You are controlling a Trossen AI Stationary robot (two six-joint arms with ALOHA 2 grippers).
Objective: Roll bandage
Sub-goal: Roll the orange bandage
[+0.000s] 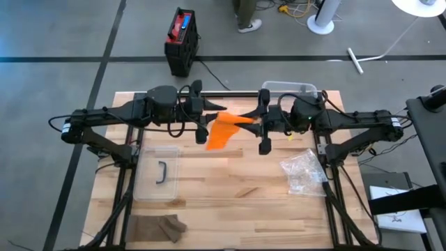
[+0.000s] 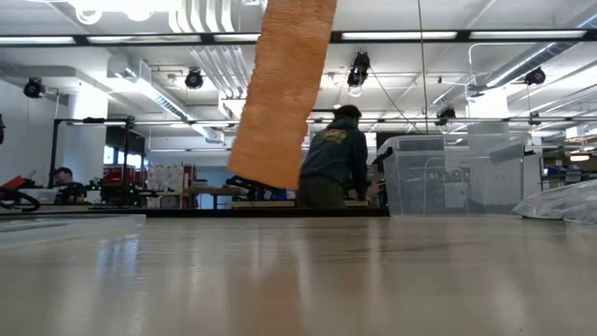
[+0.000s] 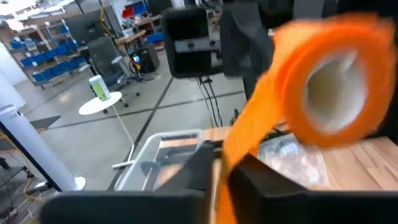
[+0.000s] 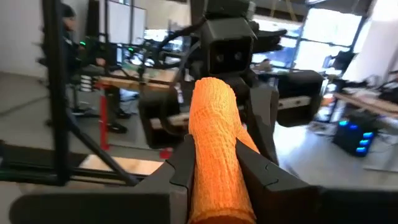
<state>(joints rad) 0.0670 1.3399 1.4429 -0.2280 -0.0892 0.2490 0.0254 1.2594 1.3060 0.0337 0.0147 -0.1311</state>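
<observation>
The orange bandage (image 1: pixel 223 130) hangs in the air between my two arms over the middle of the table. Its rolled part (image 4: pixel 213 124) is a thick cylinder, and my right gripper (image 1: pixel 255 124) is shut on it. A loose strip (image 3: pixel 249 124) runs from the roll (image 3: pixel 336 74) to my left gripper (image 1: pixel 209 120), which is closing on the strip. In the low view the strip's free tail (image 2: pixel 278 103) hangs from above, and its lower end is clear of the tabletop. My left gripper is about to pinch the loose strip (image 3: pixel 224 177) between its two fingers, coming in level from the table's left. From the fingers the strip slants up to the roll. One layer or several, I cannot tell. My right gripper pinches the rolled part (image 4: pixel 214 168) between its two fingers, one on each side of the cylinder. It comes in level from the table's right, with the fingers lying along the roll. The roll is lifted clear of the table and points toward the left arm.
On the table lie a clear lid with a dark handle (image 1: pixel 160 174) at near left, a crumpled clear bag (image 1: pixel 303 172) at right, a brown cloth (image 1: pixel 159 226) at the near edge and a clear bin (image 1: pixel 289 88) at the far edge. A person (image 2: pixel 334 159) stands beyond the table.
</observation>
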